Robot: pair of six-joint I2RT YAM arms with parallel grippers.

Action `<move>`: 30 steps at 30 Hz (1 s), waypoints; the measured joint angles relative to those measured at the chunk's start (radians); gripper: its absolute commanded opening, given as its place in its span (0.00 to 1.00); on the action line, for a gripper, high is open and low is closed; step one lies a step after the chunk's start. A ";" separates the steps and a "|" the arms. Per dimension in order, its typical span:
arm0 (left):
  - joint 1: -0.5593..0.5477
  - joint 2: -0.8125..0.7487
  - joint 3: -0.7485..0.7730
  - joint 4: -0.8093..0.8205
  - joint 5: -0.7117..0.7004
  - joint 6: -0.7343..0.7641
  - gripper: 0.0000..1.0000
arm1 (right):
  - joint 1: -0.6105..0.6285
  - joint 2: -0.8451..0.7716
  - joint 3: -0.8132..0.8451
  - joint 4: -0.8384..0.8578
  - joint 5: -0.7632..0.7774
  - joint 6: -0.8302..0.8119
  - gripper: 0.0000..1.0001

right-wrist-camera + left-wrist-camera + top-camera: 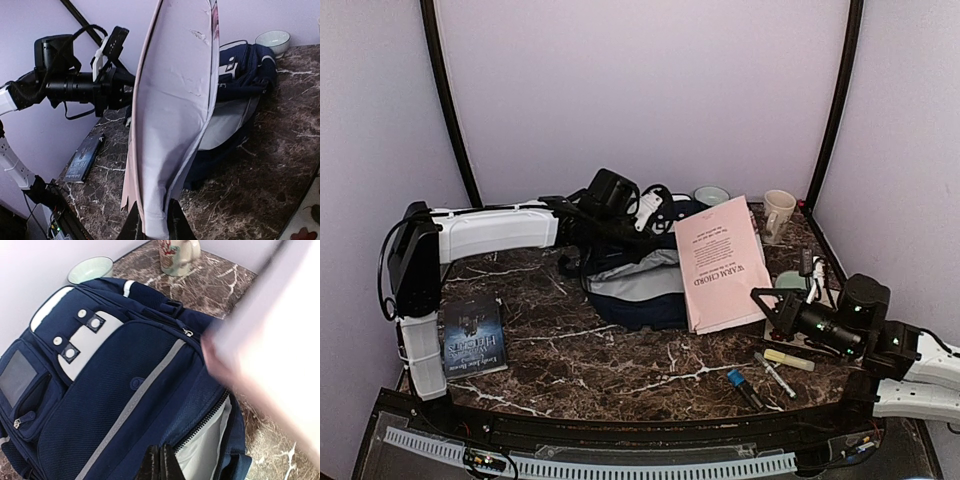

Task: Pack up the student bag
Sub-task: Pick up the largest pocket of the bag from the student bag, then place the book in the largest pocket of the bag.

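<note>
Left gripper clenched on the zip edge of the student bag, where navy cloth meets pale lining. Right gripper grasps the bottom edge of a pink booklet, held upright and bowed just beside the bag's gaping side.

The booklet's cover lettering, seen upside down from above, appears to read "WARM CHORD"; the smaller print is illegible. The bag carries a round stitched badge on its front, too small to read.

The bag lies front-up at the back middle of the marble table. Its long axis runs roughly front to back, and its patched top points towards a pale bowl by the rear wall. A mug stands right of the bowl.

A dark paperback lies at the left edge, its title unclear. Pens are scattered near the right arm.
</note>
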 measured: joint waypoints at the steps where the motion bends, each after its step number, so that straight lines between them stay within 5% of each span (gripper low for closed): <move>1: 0.004 0.000 0.005 0.002 -0.003 -0.003 0.00 | 0.000 -0.002 -0.005 -0.008 -0.021 0.008 0.00; 13: 0.035 0.000 0.056 0.024 -0.045 -0.038 0.00 | 0.000 0.051 -0.052 0.017 -0.377 0.158 0.00; 20: 0.038 -0.001 0.060 0.032 -0.004 -0.056 0.00 | 0.000 0.188 -0.116 0.162 -0.376 0.240 0.00; 30: 0.037 -0.087 -0.024 0.076 0.080 -0.072 0.00 | -0.008 0.595 -0.077 0.507 -0.340 0.328 0.00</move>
